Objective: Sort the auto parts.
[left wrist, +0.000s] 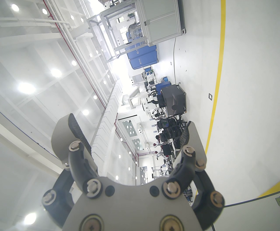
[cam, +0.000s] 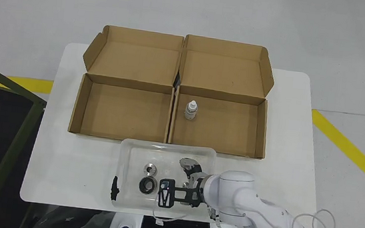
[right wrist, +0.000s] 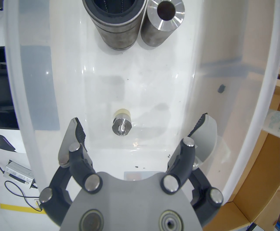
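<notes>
Auto parts are shared between a clear tray (cam: 128,150) and two cardboard boxes on the worktop (cam: 275,191). From the top view, a dark sleeve (cam: 147,186) and a silver bush (cam: 149,171) are seen in the tray, just ahead of the right arm's jaws, which are lowered into it. Beyond the tray, one box (cam: 235,126) holds a small white part (cam: 191,109). It is the only part in either box, and the second box (cam: 122,111) is set against the first.

From the left wrist view, the left arm's jaws are seen spread wide with nothing between them, pointed out at the hall and well away from the parts.

From the right wrist view, the right arm's jaws are also spread and nothing is gripped. A small metal fitting (right wrist: 121,125) with a pale tip lies on the tray floor between the two jaws, touching neither. Farther ahead the dark sleeve (right wrist: 116,26) and the silver bush (right wrist: 161,21) stand side by side, apparently touching. The tray wall (right wrist: 251,109) runs close outside one jaw, with a box edge (right wrist: 258,186) past it.

The sorting is judged to be at an early stage: one part has been placed and three are left in the tray. The small fitting appears to be lined up as the next pick.
</notes>
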Controlling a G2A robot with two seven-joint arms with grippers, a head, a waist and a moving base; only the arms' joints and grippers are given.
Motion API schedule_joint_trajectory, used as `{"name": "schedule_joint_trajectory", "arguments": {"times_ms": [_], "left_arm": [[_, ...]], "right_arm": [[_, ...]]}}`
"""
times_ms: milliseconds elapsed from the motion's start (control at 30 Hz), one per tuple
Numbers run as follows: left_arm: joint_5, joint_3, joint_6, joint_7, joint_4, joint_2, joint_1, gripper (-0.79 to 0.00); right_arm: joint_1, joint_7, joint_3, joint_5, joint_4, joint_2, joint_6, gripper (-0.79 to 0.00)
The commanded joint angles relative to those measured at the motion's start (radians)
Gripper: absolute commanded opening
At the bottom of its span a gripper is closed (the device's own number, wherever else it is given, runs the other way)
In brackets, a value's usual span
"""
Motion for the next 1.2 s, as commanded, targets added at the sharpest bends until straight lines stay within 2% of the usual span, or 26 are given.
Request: {"name": "schedule_joint_trajectory", "arguments": {"times_ms": [0, 67, 133, 200, 367, 433, 500, 533, 600, 833, 1167], "left_arm": [[0.0, 0.0, 0.0, 0.0, 0.0, 0.0, 0.0, 0.0], [0.0, 0.0, 0.0, 0.0, 0.0, 0.0, 0.0, 0.0], [0.0, 0.0, 0.0, 0.0, 0.0, 0.0, 0.0, 0.0], [0.0, 0.0, 0.0, 0.0, 0.0, 0.0, 0.0, 0.0], [0.0, 0.0, 0.0, 0.0, 0.0, 0.0, 0.0, 0.0], [0.0, 0.0, 0.0, 0.0, 0.0, 0.0, 0.0, 0.0], [0.0, 0.0, 0.0, 0.0, 0.0, 0.0, 0.0, 0.0], [0.0, 0.0, 0.0, 0.0, 0.0, 0.0, 0.0, 0.0], [0.0, 0.0, 0.0, 0.0, 0.0, 0.0, 0.0, 0.0], [0.0, 0.0, 0.0, 0.0, 0.0, 0.0, 0.0, 0.0], [0.0, 0.0, 0.0, 0.0, 0.0, 0.0, 0.0, 0.0]], "right_arm": [[0.008, 0.002, -0.007, 0.011, 0.006, 0.003, 0.002, -0.095], [0.016, 0.005, -0.015, 0.02, 0.014, 0.006, 0.005, -0.175], [0.024, 0.006, -0.024, 0.029, 0.021, 0.009, 0.006, -0.314], [0.029, 0.009, -0.03, 0.037, 0.025, 0.011, 0.01, -0.385], [0.043, 0.017, -0.05, 0.041, 0.039, 0.017, 0.017, -0.416], [0.049, 0.02, -0.056, 0.045, 0.042, 0.019, 0.02, -0.456], [0.054, 0.023, -0.061, 0.048, 0.043, 0.02, 0.023, -0.529], [0.056, 0.024, -0.063, 0.051, 0.042, 0.021, 0.024, -0.576], [0.062, 0.024, -0.065, 0.058, 0.042, 0.023, 0.024, -0.785], [0.074, -0.018, -0.043, 0.092, 0.013, 0.029, 0.007, -0.785], [0.039, -0.231, 0.045, -0.061, -0.092, 0.047, 0.017, -0.785]]}}
